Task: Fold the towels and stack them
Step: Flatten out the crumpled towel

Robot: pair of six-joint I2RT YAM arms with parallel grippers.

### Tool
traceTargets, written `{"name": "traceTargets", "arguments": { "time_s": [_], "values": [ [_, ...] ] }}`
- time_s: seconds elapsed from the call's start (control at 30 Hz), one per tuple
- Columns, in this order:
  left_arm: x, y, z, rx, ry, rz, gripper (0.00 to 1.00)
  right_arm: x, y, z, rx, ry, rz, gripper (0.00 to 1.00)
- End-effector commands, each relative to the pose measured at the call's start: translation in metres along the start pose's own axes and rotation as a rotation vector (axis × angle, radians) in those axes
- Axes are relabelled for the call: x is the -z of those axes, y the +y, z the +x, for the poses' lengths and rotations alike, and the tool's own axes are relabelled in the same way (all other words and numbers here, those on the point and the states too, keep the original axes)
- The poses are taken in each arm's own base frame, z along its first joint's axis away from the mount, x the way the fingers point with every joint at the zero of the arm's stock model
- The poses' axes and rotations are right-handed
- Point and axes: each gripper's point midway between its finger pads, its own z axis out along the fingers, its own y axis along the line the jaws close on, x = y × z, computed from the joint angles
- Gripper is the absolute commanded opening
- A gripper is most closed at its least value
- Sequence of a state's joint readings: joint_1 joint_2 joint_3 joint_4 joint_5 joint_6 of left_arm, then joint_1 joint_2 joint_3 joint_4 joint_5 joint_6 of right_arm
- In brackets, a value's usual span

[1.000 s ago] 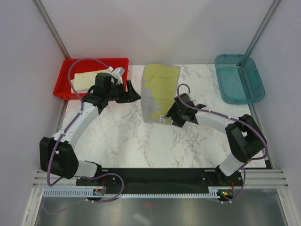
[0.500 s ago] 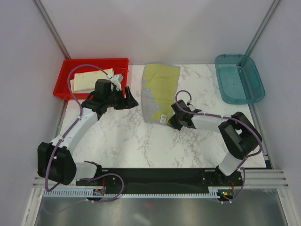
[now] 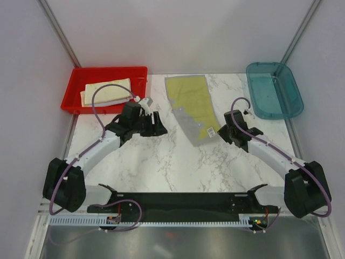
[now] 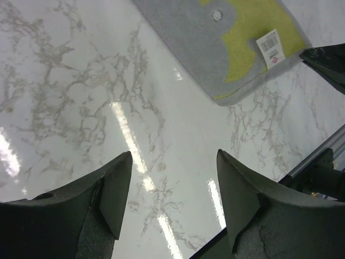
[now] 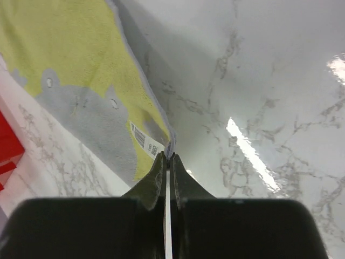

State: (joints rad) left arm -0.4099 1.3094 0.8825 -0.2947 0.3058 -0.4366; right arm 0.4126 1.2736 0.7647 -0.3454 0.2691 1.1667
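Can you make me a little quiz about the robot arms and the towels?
1. True or false: the left gripper is open, with nothing between its fingers.
2. The cream towel lies in a bin of which colour? A red, B blue, C green.
3. Fill in: the right gripper pinches the grey and yellow towel at the corner beside its white ____.
Key: 1 true; 2 A; 3 label.

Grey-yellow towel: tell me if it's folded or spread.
Spread: the towel lies on the table with one corner lifted, no fold visible and its label showing. The right gripper pinches the corner by the label.
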Motion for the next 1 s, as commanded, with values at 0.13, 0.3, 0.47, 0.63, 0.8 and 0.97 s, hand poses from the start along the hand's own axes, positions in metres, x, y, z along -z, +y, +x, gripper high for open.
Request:
{"name": "traceTargets", "arguments": {
  "time_s": [0.13,0.3,0.47,0.63,0.8,0.97],
  "values": [
    [-0.045,-0.041,-0.007,0.113,-0.032,0.243,0.71,0.010,0.041,0.011,0.022,0.140,-0.172,0.00],
    [-0.054,-0.041,-0.001,0.172,-0.035,0.260,0.73,0.049,0.105,-0.008,-0.023,0.154,-0.396,0.00],
    [-0.042,-0.050,0.025,0.127,-0.034,0.316,0.76,0.075,0.133,-0.034,-0.096,0.137,-0.483,0.00],
    [-0.046,-0.064,0.085,0.092,0.103,0.335,0.76,0.072,0.138,-0.032,-0.164,0.162,-0.493,0.00],
    [-0.066,-0.132,0.045,0.070,-0.050,0.453,0.78,0.079,0.147,-0.040,-0.186,0.149,-0.521,0.00],
    [-0.102,-0.142,0.026,0.116,-0.155,0.365,0.79,0.083,0.149,-0.048,-0.199,0.111,-0.524,0.00]
  ]
}}
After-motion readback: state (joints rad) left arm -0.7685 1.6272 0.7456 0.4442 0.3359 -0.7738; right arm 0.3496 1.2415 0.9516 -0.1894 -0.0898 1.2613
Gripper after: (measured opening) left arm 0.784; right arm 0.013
